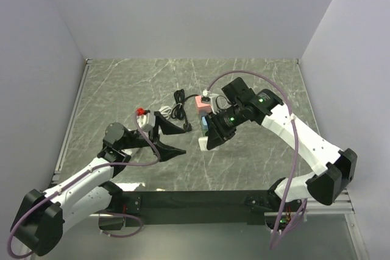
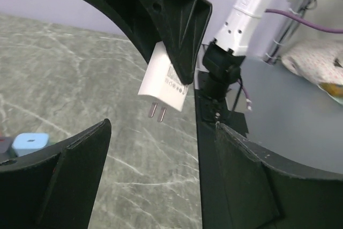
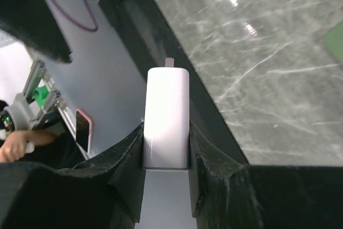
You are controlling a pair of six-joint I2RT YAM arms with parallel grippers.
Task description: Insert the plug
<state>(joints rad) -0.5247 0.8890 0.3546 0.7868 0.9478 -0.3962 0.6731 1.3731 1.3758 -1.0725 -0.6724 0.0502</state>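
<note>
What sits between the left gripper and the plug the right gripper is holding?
Nothing: in the top view only bare marble table separates the open left gripper from the white plug in the right gripper.

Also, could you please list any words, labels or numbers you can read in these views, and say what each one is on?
No text can be read.
Small grey printing on the face of the white plug, left wrist view: too small and blurred to read.
No other lettering shows in any view.
</note>
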